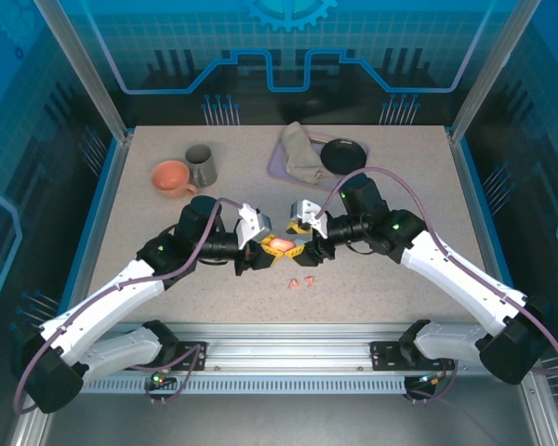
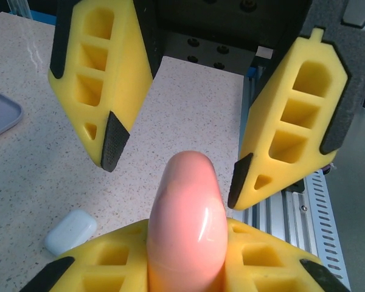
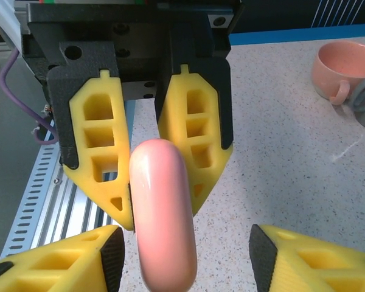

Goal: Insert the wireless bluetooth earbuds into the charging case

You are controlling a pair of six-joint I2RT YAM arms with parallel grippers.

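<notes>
Earbuds are the smallest things out there: the two salmon-pink earbuds (image 1: 294, 282) lie loose and side by side on the speckled table (image 1: 418, 195), just nearer the arm bases than the spot where the two pincers meet. I'd judge them feather-light, hard and smooth, the sort of piece that skids or flicks away under a clumsy pinch. They want a gentle squeeze across the fatter body with the fingertips only, not on the thin end. Just above them the pink charging case (image 1: 281, 244) is held off the table. It is a glossy, rigid pebble, probably slippery too, and from here its lid looks closed, so I'd expect it must be opened before anything goes in. The left gripper (image 1: 263, 249) is clamped tight across the case's narrow sides at one end, which seems the sensible place since it leaves the other end free. The right gripper (image 1: 300, 238) faces it with its jaws parted, one on either side of that free end. Neither jaw touches the case, and the gripper has hold of nothing. A white case (image 2: 71, 231) lies on the table close by the left gripper. Well apart, toward the far edge, stand a pink cup (image 1: 174, 178) and a grey mug (image 1: 201, 165), with a tray (image 1: 281, 165) carrying a crumpled cloth (image 1: 302, 153) and a black dish (image 1: 342, 155).
</notes>
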